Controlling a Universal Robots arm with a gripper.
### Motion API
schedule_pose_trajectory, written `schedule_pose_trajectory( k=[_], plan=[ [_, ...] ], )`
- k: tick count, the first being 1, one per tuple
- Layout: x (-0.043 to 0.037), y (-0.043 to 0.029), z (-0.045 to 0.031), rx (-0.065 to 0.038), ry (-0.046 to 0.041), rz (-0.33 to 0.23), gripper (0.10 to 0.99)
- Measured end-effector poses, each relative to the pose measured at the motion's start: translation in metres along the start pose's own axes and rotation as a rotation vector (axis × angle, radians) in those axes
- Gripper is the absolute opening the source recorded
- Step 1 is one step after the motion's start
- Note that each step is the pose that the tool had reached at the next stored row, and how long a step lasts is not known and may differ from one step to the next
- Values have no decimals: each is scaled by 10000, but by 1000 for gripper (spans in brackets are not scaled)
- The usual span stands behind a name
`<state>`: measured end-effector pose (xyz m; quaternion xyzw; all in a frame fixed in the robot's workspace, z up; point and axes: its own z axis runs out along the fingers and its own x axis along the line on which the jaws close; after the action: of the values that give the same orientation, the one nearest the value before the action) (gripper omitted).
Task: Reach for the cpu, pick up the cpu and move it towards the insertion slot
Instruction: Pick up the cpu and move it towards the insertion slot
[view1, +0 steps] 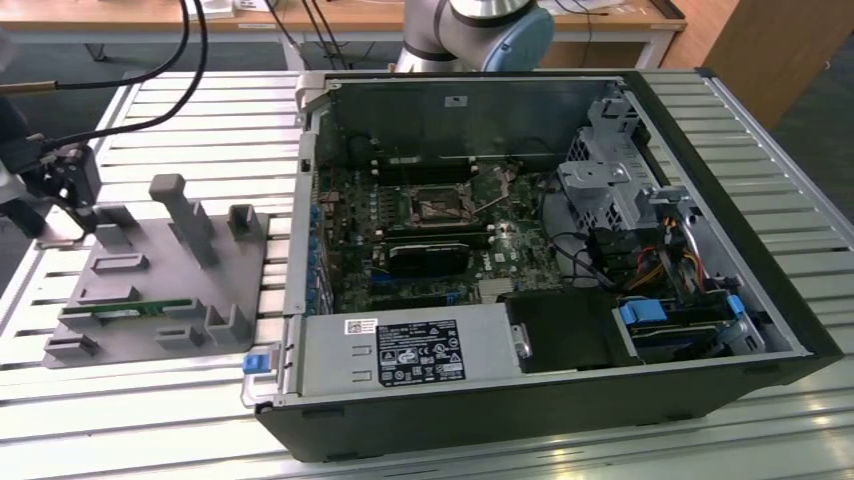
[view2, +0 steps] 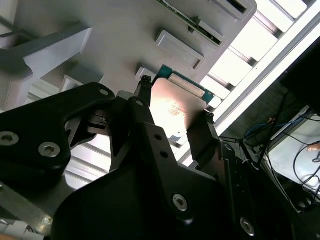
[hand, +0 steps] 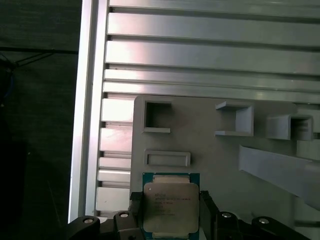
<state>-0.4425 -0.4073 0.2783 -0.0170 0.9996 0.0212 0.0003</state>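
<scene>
Now | gripper (hand: 170, 200) seemingly clamps cpu (hand: 171, 212) | over grey plate (hand: 212, 162) | slatted table (hand: 210, 50)

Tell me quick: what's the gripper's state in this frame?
The gripper: closed on the cpu, gripping it by two opposite edges, over the grey fixture plate.

- cpu (hand: 171, 210): lid's brushed silvery metal, pretty glossy, green board edge round it
- gripper (view2: 176, 100): smooth matt black, with shiny metal screw heads
- parts tray (view1: 147, 280): plain grey matt plastic
- table (view1: 134, 420): ribbed bare-metal slats, satin sheen
- computer case (view1: 534, 420): matt black outside, dull grey sheet metal inside
- insertion slot (view1: 437, 205): silvery metal frame
</scene>
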Motion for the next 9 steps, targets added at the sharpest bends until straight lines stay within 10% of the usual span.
schedule_pose_trajectory(
  k=[9],
  plan=[
    [0,3,-60,0,-1,0,537]
  ],
)
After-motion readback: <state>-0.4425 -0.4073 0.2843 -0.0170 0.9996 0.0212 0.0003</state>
